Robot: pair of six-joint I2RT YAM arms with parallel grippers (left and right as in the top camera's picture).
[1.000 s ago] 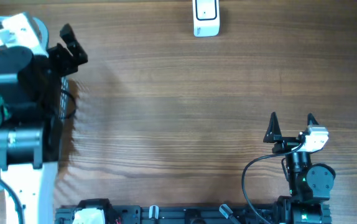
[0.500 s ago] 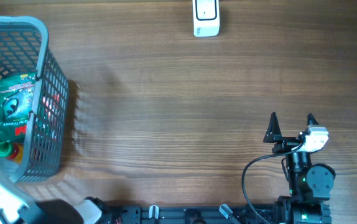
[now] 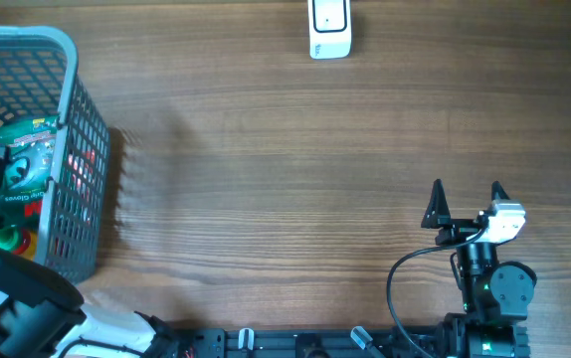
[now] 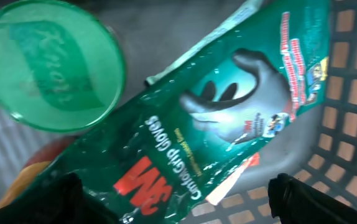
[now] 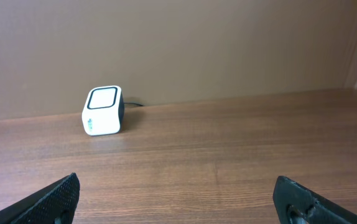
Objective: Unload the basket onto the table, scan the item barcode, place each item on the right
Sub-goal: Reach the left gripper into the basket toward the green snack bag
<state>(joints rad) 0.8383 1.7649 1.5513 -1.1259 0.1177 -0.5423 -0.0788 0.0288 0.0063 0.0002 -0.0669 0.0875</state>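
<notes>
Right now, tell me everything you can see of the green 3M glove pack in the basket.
The glove pack is a glossy dark-green plastic pouch printed with a grey glove, a red 3M logo and white text. It lies askew, printed face up, inside the grey basket, near its mesh wall, beside a round green lid. No barcode shows on this face. The left gripper hangs open over it, not touching.

We read "3M" in red and "ComfortGrip Gloves" in white on the green glove pkt [image 4: 228, 118]. Txt on the green lid [image 4: 51, 62] and scanner [image 5: 102, 111]: too blurred.
</notes>
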